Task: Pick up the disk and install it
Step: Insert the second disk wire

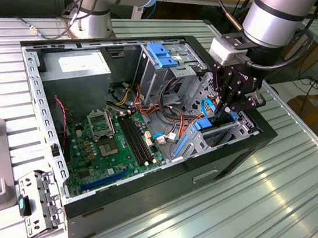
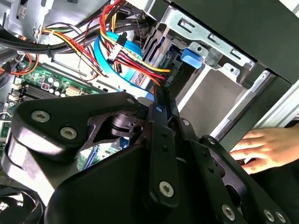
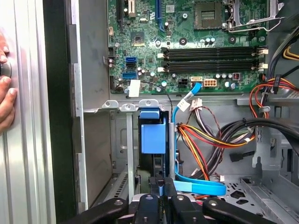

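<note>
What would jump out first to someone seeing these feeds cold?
The open computer case on the ribbed metal table, its green motherboard exposed. The black gripper reaches down into the drive bay at the case's front corner, at the exterior view's right, at a blue-railed disk. A person's hand rests outside the case wall.

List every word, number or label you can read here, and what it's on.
Nothing can be read.
Print on the white sticker of the power supply: too small.
Markings on the motherboard: too small.
Anything on the motherboard's white tag: too blurred to tell.
</note>
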You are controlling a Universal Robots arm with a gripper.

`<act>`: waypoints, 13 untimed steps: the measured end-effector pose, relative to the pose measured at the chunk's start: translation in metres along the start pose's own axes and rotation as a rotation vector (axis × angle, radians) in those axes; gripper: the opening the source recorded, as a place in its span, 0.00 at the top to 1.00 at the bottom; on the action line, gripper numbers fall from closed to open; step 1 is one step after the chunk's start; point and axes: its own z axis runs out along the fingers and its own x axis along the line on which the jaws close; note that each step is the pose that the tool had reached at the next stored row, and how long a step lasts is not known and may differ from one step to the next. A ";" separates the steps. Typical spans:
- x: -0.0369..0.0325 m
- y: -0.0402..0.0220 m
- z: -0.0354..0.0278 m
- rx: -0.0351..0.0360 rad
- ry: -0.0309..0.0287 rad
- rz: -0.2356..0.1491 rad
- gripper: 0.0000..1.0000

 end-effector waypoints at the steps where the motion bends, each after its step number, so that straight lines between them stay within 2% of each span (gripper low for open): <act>1: 0.0001 -0.0001 -0.0008 0.0000 -0.0021 0.000 0.84; 8: 0.0005 -0.0003 -0.0023 0.0009 -0.0036 0.000 0.84; 12: 0.0027 -0.0003 -0.0020 0.0015 -0.0083 0.001 0.84; 13: 0.0031 -0.0003 -0.0019 0.0015 -0.0120 0.001 0.84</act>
